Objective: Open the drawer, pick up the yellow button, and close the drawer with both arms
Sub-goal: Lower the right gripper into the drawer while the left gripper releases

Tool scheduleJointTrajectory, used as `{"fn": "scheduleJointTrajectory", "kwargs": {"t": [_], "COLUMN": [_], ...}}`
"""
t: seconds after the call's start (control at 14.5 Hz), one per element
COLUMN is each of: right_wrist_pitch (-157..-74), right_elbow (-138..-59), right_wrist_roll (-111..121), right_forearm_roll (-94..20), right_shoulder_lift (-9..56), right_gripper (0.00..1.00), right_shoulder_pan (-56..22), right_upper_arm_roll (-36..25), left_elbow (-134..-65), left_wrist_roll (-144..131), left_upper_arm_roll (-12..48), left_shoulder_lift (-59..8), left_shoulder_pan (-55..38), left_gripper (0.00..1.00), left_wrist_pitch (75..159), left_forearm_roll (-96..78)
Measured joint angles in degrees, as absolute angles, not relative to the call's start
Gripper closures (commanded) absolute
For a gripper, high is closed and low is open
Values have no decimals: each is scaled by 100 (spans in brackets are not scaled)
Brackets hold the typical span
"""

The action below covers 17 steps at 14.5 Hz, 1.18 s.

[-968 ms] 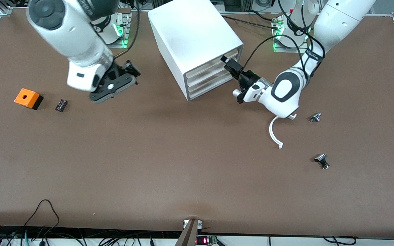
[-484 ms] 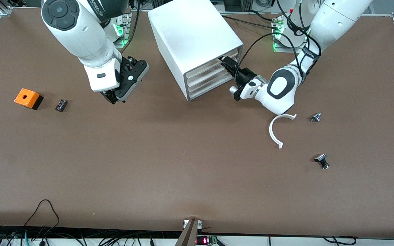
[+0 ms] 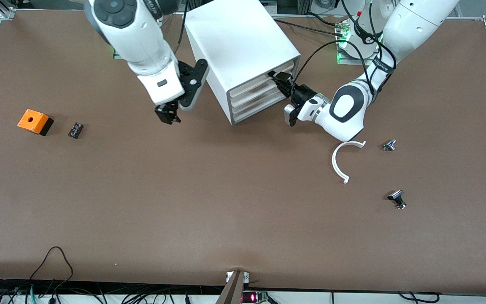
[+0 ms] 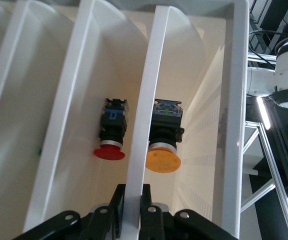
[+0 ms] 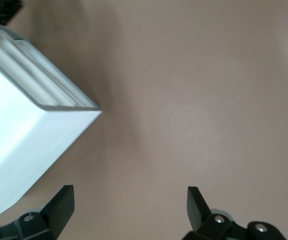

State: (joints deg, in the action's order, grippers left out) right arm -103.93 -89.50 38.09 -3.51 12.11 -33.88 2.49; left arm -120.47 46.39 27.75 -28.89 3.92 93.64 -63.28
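The white cabinet (image 3: pixel 243 46) stands near the robots' bases, its stacked drawers facing the left arm's end. My left gripper (image 3: pixel 280 81) is at the top drawer (image 3: pixel 256 83). In the left wrist view it (image 4: pixel 132 192) is shut on that drawer's thin white front wall (image 4: pixel 146 130). The button (image 4: pixel 164 147), orange cap and black-and-blue body, lies inside this drawer. It is hidden in the front view. My right gripper (image 3: pixel 168 115) is open and empty over the bare table, beside the cabinet toward the right arm's end. The right wrist view shows it (image 5: pixel 129 200) with the cabinet's corner (image 5: pixel 29 135).
A red-capped button (image 4: pixel 111 137) lies in the drawer below. An orange cube (image 3: pixel 35 121) and a small black block (image 3: pixel 75 130) lie toward the right arm's end. A white curved piece (image 3: pixel 339 162) and two small metal parts (image 3: pixel 389 145) (image 3: pixel 398 199) lie toward the left arm's end.
My right arm has swung toward the cabinet and its gripper now points down at the table. My left gripper has moved in onto the top drawer's front wall.
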Motion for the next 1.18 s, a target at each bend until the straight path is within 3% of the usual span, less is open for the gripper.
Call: {"fn": "scheduleJointTrajectory", "kwargs": {"t": [0.35, 0.55, 0.62, 0.97, 1.18], "right_wrist_pitch": [-10566, -10579, -10590, -10651, -10653], "right_elbow": [-8887, -8540, -8386, -7322, -6699], "right_wrist_roll": [3582, 3582, 3582, 3579, 3236], "right_forearm_roll": [-172, -223, -266, -323, -337], "right_shoulder_lift": [1272, 1600, 1784, 2843, 3286], "right_gripper": [0, 0, 0, 0, 0], "right_shoulder_pan": [-3932, -4083, -4136, -4381, -4569], "right_upper_arm_roll": [255, 301, 345, 382, 388], "left_elbow": [-11689, -11530, -11510, -11299, -10807], "left_wrist_roll": [4593, 4425, 4362, 4292, 4265], "left_upper_arm_roll": [1869, 1632, 1632, 1585, 1543], "left_shoulder_lift": [-2744, -2744, -2744, -2620, -2344], "left_shoulder_pan": [517, 578, 577, 649, 791], "left_gripper": [100, 100, 1, 0, 0], "left_wrist_pitch": [9368, 9428, 9435, 9698, 10310], "left_forearm_roll": [-6327, -6325, -6325, -6233, -5101]}}
